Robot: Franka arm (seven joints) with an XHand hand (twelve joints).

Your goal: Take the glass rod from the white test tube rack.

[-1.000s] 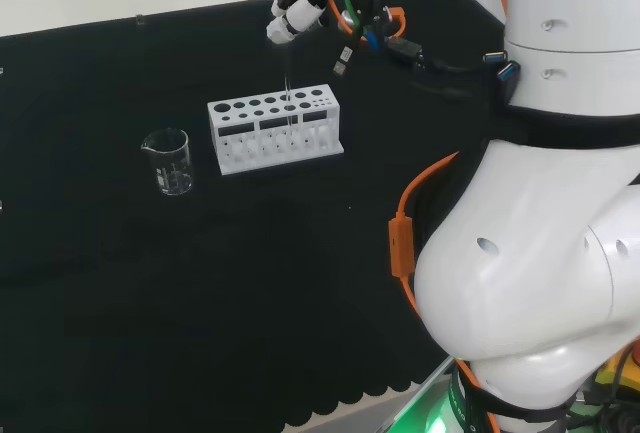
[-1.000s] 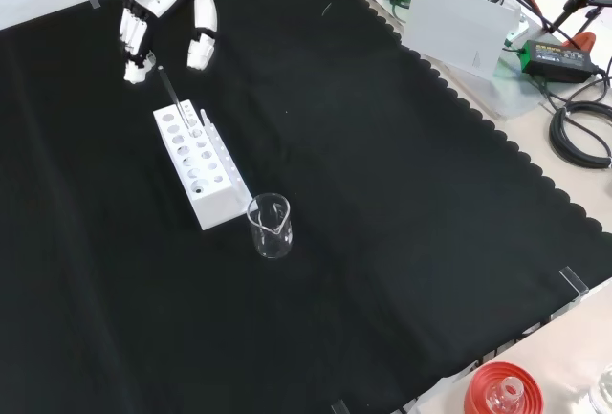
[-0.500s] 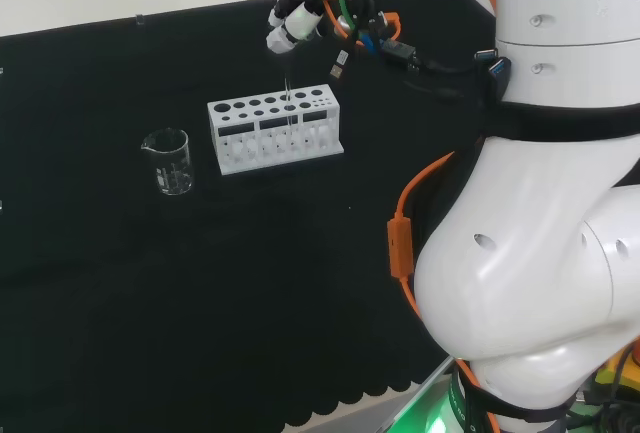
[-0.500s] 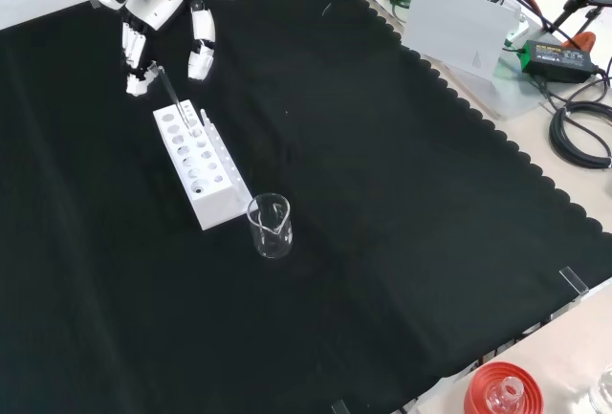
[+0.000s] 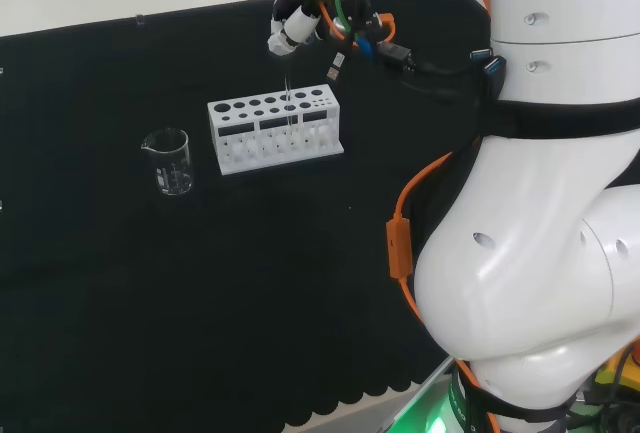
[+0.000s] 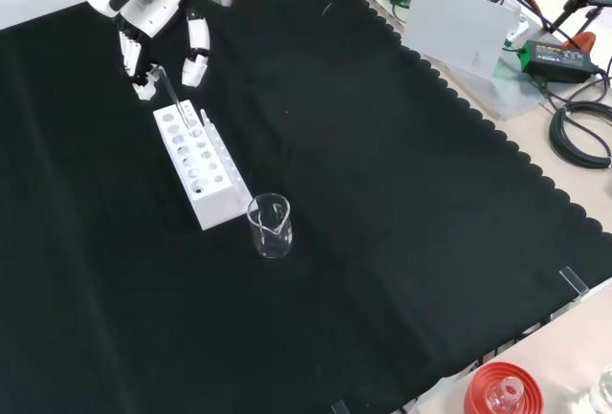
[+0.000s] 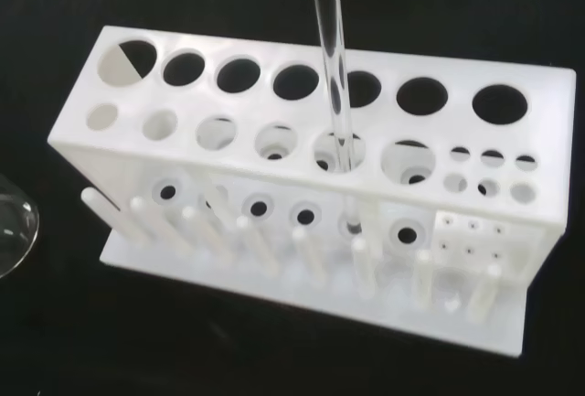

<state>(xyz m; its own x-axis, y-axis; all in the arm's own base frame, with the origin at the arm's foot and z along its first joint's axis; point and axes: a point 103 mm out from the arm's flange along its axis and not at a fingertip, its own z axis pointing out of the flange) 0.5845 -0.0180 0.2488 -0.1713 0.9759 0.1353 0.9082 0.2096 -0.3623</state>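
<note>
While the hand [image 6: 153, 12] hangs above the far end of the white test tube rack [image 6: 199, 175] on the bench [image 6: 382, 204], its fingers [image 6: 196, 60] are still closing around the top of the glass rod [image 7: 334, 76]; the rod stands nearly upright, its lower end still inside a rack hole; a clear beaker [image 6: 270, 227] stands just beside the rack's near end.

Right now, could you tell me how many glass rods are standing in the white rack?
1: a single glass rod stands in a front-row hole of the white rack, in the wrist view; the other holes look empty.
</note>
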